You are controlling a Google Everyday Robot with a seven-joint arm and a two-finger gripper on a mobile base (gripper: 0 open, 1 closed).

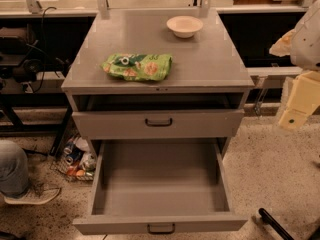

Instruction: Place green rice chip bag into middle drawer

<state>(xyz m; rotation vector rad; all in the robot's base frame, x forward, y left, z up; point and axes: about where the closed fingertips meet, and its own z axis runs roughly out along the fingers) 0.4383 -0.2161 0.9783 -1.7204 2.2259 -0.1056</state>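
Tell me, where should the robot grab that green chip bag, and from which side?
Probably from above, pinching the chip bag across its short front-to-back width near the middle. It lies flat, long side left to right, on the cabinet top, apart from the bowl. The gripper is off to the right, beyond the cabinet's edge.

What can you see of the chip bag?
The bag is crinkly light-green foil printed with orange-tan chip rounds and white marks. It lies flat, long side left-right, on the cabinet top near the front edge, left of centre. Nothing else touches it; the bowl sits apart behind, the gripper off to the right.
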